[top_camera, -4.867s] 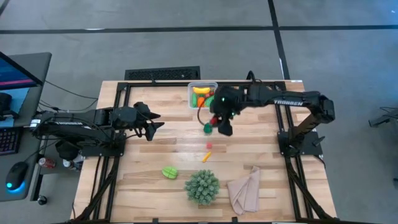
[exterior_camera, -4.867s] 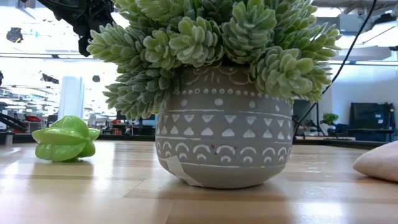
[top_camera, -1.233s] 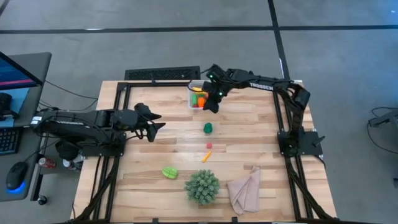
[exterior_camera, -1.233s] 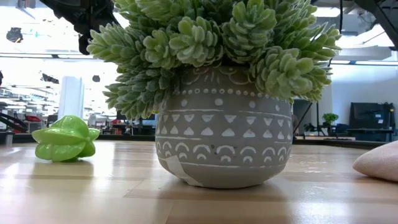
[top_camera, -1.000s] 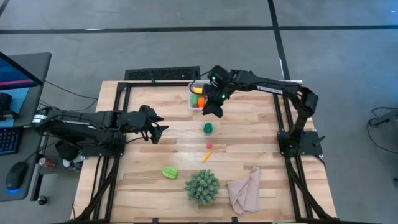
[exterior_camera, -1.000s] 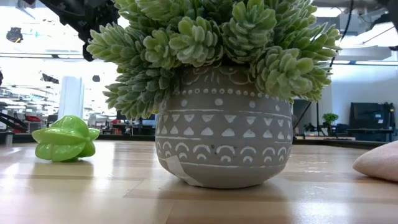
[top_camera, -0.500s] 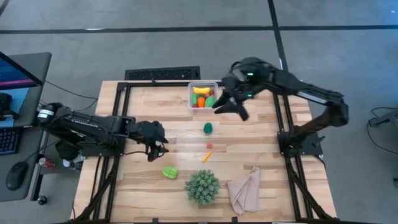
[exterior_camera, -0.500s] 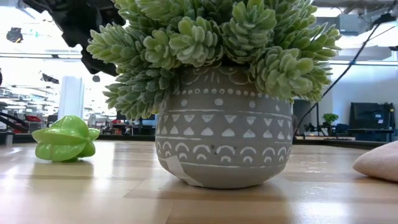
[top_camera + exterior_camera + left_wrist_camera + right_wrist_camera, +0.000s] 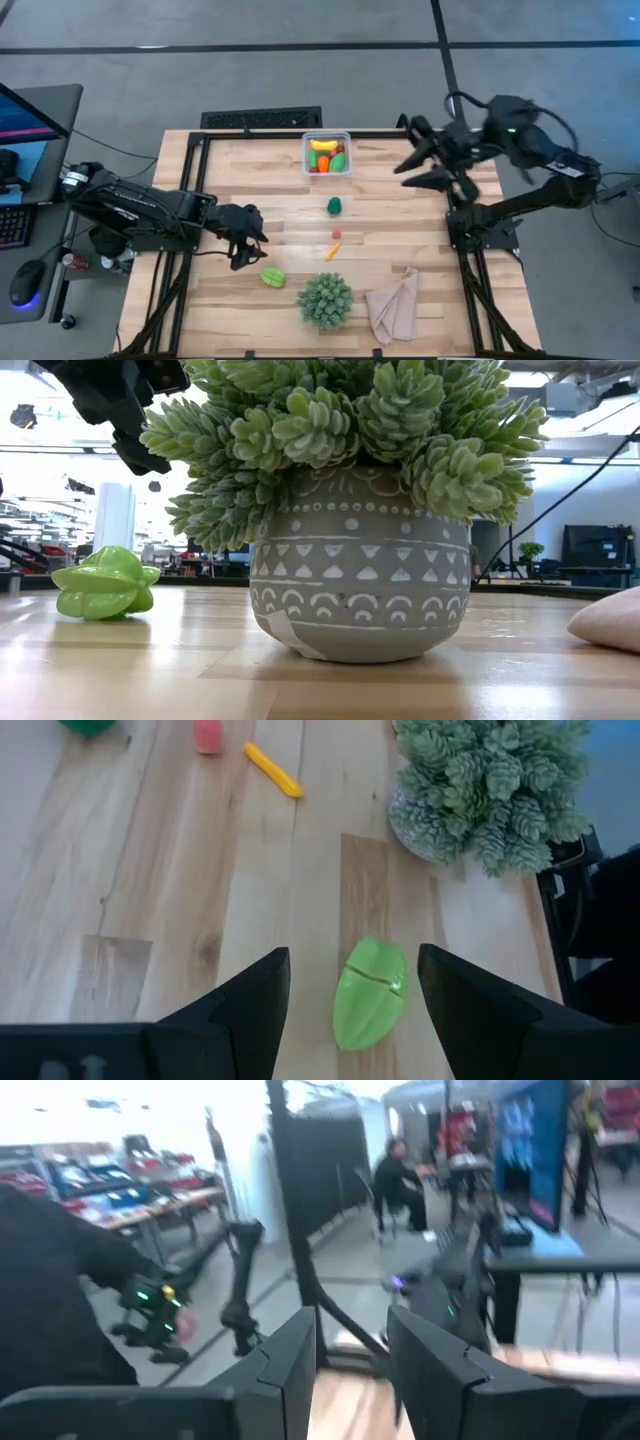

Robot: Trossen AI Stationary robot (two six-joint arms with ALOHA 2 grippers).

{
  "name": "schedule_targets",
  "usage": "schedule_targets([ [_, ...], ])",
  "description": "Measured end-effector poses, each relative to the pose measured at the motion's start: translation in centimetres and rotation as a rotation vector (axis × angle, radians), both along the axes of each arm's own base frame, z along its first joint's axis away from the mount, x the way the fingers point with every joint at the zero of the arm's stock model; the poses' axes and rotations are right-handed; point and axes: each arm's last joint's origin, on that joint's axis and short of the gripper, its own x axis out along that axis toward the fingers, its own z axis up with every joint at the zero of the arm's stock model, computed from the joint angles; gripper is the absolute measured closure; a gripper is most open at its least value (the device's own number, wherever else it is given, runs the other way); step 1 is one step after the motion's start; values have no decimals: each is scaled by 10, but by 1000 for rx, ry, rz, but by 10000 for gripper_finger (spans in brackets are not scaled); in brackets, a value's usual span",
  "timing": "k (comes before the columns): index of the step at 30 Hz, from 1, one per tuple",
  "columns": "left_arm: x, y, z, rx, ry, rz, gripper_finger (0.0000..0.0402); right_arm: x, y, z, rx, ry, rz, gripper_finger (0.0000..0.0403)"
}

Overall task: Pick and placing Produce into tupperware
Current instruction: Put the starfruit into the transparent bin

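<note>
The clear tupperware (image 9: 327,153) stands at the table's far middle with yellow, orange, red and green produce inside. On the bare wood lie a dark green piece (image 9: 335,206), a red berry (image 9: 336,234), a small orange-yellow piece (image 9: 331,252) and a light-green ridged fruit (image 9: 272,277). My left gripper (image 9: 252,250) slants down just left of that fruit, open. In the left wrist view the fruit (image 9: 370,992) lies ahead between the two fingers, untouched. My right gripper (image 9: 408,152) is raised high near the table's right side, open and with nothing in it.
A spiky green plant (image 9: 325,300) in a patterned grey pot (image 9: 360,590) stands at the near edge, right beside the light-green fruit (image 9: 100,582). A beige cloth (image 9: 395,305) lies near right. Dark frame rails run along the table's left and right sides.
My right gripper has risen from over the tupperware and swung toward the table's right edge, tipping up to level. My left gripper has moved toward the near edge and the light-green fruit, sinking a little and tipping downward. A red piece has gone into the tupperware; the other produce has stayed where it was.
</note>
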Motion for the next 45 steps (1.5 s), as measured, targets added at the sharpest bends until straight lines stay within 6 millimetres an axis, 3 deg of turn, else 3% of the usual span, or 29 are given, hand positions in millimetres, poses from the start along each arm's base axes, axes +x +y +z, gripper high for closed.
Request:
schedule_targets([
  [6, -1, 0, -1, 4, 16, -3, 189, -26, 17, 12, -2, -95, 66, 284],
  [12, -1, 0, -1, -10, 18, 11, 189, -39, 24, -3, 4, 93, -52, 284],
  [20, 1, -1, -4, -6, 34, 8, 189, -48, 30, -34, -22, 418, -313, 284],
  [28, 16, -16, -22, 62, 72, -29, 189, -49, 38, -68, -15, 437, -429, 284],
  [36, 26, -24, -42, -26, 185, 11, 189, -58, 39, -121, 193, 576, -524, 284],
  [41, 27, -27, -50, -140, 272, -19, 189, -50, 45, -150, 251, 687, -499, 284],
  [45, 29, -31, -55, -149, 290, -74, 189, -39, 53, -163, 234, 674, -465, 284],
])
